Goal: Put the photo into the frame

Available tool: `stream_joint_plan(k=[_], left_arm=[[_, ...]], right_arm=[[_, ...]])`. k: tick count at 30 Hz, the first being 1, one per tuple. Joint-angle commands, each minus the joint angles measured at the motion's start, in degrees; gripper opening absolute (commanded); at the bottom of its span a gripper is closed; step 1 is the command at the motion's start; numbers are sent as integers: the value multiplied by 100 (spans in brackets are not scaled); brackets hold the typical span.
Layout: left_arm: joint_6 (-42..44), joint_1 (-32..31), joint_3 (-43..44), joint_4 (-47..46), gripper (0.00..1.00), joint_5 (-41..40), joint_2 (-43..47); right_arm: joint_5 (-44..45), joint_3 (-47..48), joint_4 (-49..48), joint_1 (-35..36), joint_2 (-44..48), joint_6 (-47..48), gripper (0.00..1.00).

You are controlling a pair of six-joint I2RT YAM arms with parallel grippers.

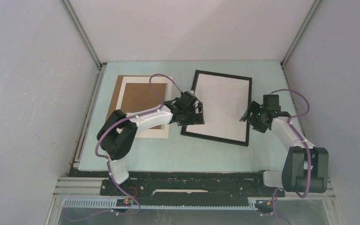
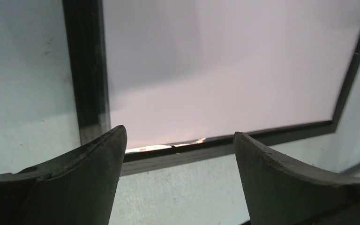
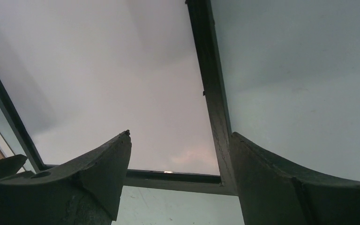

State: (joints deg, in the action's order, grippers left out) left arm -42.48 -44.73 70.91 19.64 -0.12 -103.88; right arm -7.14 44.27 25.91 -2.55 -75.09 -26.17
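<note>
A matte green worktop point(image 1: 136, 154) is carrying the thin black rectangular frame point(image 1: 222, 75) flat at its middle. A smooth white sheet point(image 1: 222, 105) is filling it; the photo or not, we cannot tell. The left pincer point(image 1: 199, 112) and the right pincer point(image 1: 246, 112) are gaping wide over opposite rails.

Clad in white shells point(image 1: 145, 119) between chunky black joints point(image 1: 119, 138), looped by purple-grey cables point(image 1: 157, 77) from base to wrist, dotted with a small green light point(image 1: 259, 113) at the right wrist, and tipped with a black left claw point(image 2: 178, 136) and right claw point(image 3: 180, 136) of broad, curved, scuffed dark fingers point(image 2: 89, 173).
</note>
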Motion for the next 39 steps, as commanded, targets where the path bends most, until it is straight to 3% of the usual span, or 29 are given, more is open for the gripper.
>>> stream_joint_plan(k=[1, 8, 25, 35, 39], left_arm=[[14, -47, 442, 356, 91, -497, -236], [-34, -72, 555, 576, 91, -875, -461], [-158, -121, 947, 928, 92, -801, -988], [-85, -136, 1183, 1028, 92, -306, -1105], [-85, -105, 964, 505, 91, 277, -848]], right_arm=[[-165, -72, -236, -106, -13, 181, 84], [-250, -137, -469, -110, -451, 131, 83], [-389, -190, -648, -106, -685, 121, 81], [-481, -195, -692, -100, -764, 112, 81], [-620, -197, -739, -106, -873, 112, 81]])
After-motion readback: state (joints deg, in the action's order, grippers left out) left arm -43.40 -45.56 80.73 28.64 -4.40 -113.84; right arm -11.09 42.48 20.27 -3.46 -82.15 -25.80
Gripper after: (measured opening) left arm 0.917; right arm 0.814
